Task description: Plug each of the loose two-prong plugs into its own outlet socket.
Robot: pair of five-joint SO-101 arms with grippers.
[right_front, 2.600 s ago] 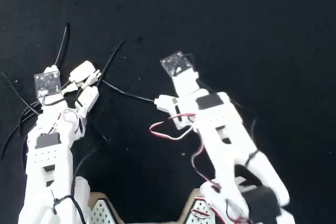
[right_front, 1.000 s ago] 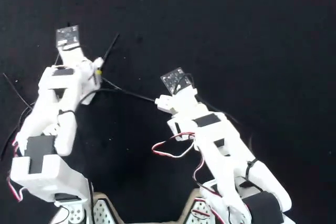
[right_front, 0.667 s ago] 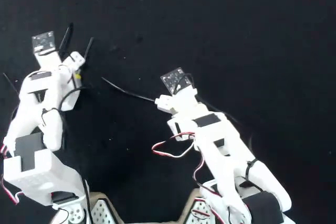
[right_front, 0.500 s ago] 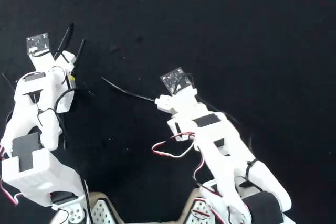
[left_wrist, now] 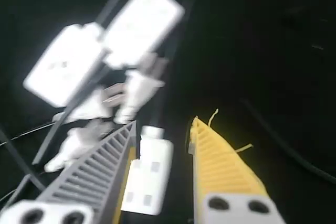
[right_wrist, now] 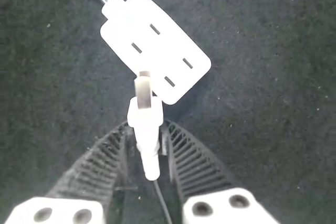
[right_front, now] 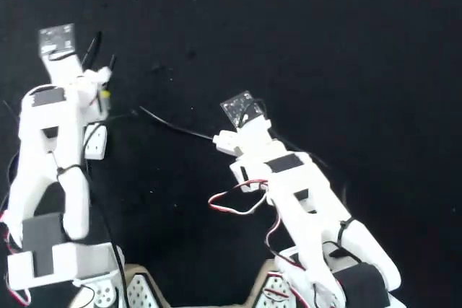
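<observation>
The plug [right_wrist: 144, 121] in play is the white two-prong one clamped in the right gripper [right_wrist: 146, 128]. Its blades point at a white outlet block [right_wrist: 155, 40] lying flat on the black counter [right_wrist: 262, 77]. The blades sit over the near edge of that block, close to a slot pair. I can't tell whether they touch it, and they look turned slightly off the slots' line.

To my eye the job here is squaring up. Roll the wrist until both blades match one slot pair, then press straight along the plug's axis. Press slowly, because the block looks loose and could skid away.

On the other side, the left gripper [left_wrist: 163, 124] hangs with its jaws apart over a second outlet block [left_wrist: 147, 177]. Loose plugs [left_wrist: 134, 90] and spare outlet blocks [left_wrist: 142, 22] are tangled with cords just beyond it.
</observation>
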